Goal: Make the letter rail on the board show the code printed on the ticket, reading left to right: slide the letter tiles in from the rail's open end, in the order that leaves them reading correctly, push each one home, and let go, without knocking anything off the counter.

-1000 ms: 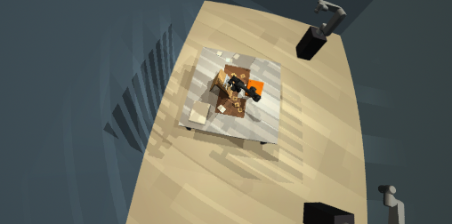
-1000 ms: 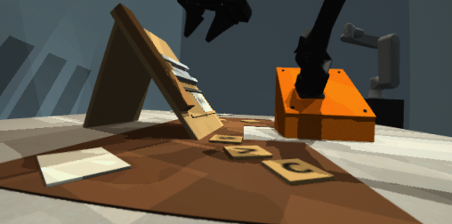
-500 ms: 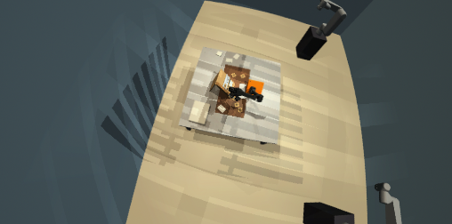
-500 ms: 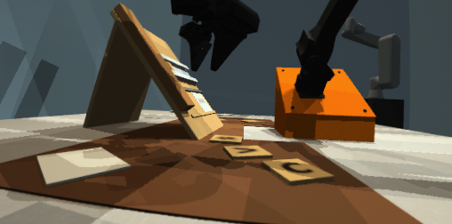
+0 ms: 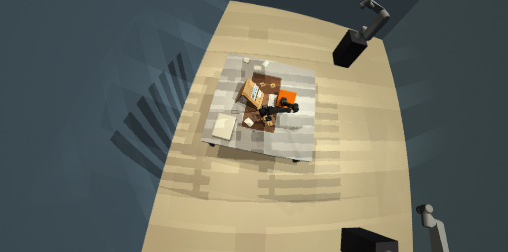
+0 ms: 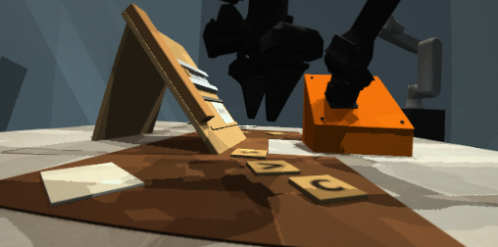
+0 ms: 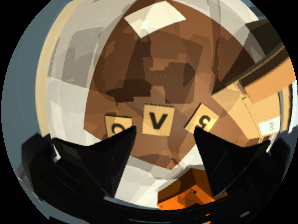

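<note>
Three tan letter tiles lie in a row on the brown mat [image 6: 196, 197] in front of the board: C [image 6: 327, 187] [image 7: 120, 125], V [image 6: 273, 167] [image 7: 160, 121] and S [image 6: 249, 153] [image 7: 202, 121]. My gripper [image 6: 265, 111] [image 7: 165, 131] [image 5: 264, 113] is open and empty. It hangs a little above the tiles, over the V tile. The slanted wooden board [image 6: 162, 74] [image 7: 266, 92] [image 5: 252, 93] stands to the left and carries grey rails [image 6: 198, 76]. I cannot tell whether any tile sits in them. A pale card [image 6: 90, 180] [image 7: 156, 16] [image 5: 248, 122] lies flat on the mat; its print is unreadable.
The arm's orange base [image 6: 358, 119] [image 7: 189, 192] [image 5: 286, 97] stands right of the tiles. A larger cream pad [image 5: 224, 126] lies near the left edge of the grey counter [image 5: 300, 141]. Small objects [image 5: 246, 60] sit at the counter's far edge.
</note>
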